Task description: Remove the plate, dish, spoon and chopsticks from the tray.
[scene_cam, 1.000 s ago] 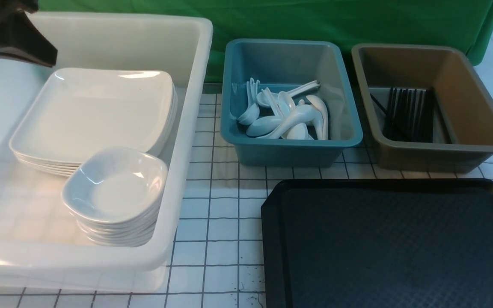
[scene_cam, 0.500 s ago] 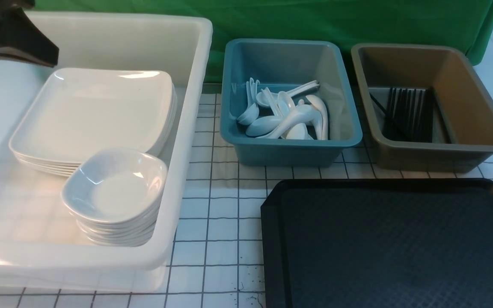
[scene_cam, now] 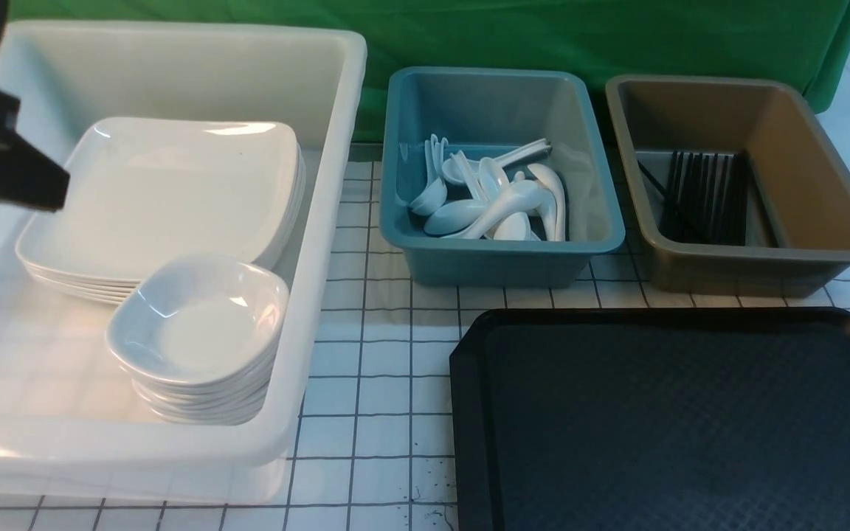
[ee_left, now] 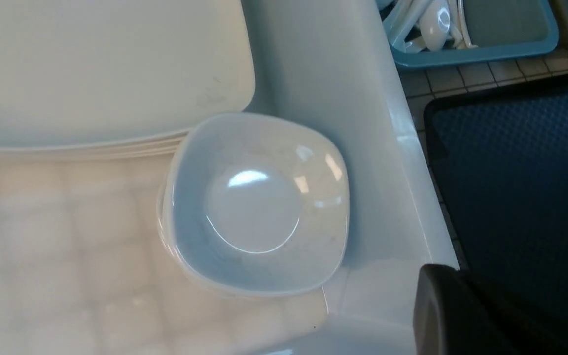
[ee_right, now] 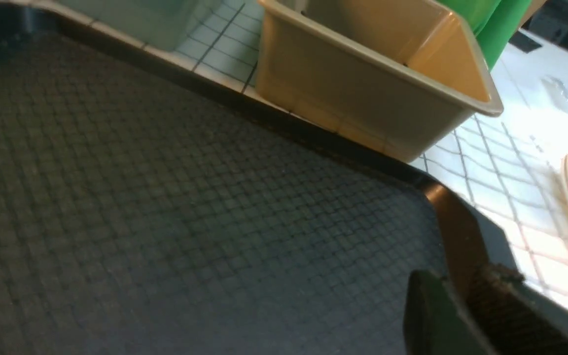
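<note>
From the front, the tray (scene_cam: 676, 420) lies bare on the gridded table (scene_cam: 366, 383); the plate (scene_cam: 167, 195) tops a stack in the white tub (scene_cam: 322, 243), and the dish (scene_cam: 200, 321) tops a smaller stack just in front of it; spoons (scene_cam: 495, 203) fill the blue tub (scene_cam: 502, 251); chopsticks (scene_cam: 702, 195) lie in the brown tub (scene_cam: 750, 258); the left gripper (scene_cam: 4, 166) hangs over the white tub's left side, shut and empty. In the left wrist view, the dish (ee_left: 257, 202) sits beside the tub wall, touching the plate stack (ee_left: 106, 69). In the right wrist view, the right gripper (ee_right: 461, 315) hovers over the tray's (ee_right: 165, 207) corner, fingers slightly apart, holding nothing.
</note>
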You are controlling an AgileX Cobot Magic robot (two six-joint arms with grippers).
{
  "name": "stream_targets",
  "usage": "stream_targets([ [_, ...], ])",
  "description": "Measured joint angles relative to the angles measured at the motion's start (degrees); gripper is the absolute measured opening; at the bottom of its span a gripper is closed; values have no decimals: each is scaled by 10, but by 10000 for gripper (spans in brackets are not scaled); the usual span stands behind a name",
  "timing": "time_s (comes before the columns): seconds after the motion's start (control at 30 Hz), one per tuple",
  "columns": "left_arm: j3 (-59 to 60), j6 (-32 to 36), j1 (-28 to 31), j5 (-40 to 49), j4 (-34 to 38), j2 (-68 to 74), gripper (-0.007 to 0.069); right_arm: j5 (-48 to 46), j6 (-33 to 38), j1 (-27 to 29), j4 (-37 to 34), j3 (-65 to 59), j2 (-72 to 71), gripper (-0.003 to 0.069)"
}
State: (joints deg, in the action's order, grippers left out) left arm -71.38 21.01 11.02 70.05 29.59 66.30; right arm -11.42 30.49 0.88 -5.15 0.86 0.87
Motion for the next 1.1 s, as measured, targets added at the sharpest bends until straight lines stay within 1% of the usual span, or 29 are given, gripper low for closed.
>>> stream_targets([
  [0.1,8,0,-1,0,0,-2,4,0,-87,0,0,0,0,175],
  [0.13,8,0,-1,1,0,-2,4,0,-92,0,0,0,0,176],
  [0.17,8,0,-2,0,-1,-2,4,0,-125,0,0,0,0,177],
  [0.27,9,0,-2,0,-1,-2,4,0,-169,0,0,0,0,178],
  [0.4,9,5,-2,0,-1,-2,4,0,-202,0,0,0,0,183],
  [0.9,9,8,-2,-1,20,-2,4,8,-212,-4,2,-1,0,199],
  [0.97,9,-1,-2,-1,23,-3,4,9,-212,-16,7,-1,0,200],
  [1.0,9,-13,-2,-1,24,-3,4,11,-212,-36,14,-1,0,204],
  [1.1,9,-33,-2,-1,24,-3,4,11,-212,-63,17,-1,0,211],
])
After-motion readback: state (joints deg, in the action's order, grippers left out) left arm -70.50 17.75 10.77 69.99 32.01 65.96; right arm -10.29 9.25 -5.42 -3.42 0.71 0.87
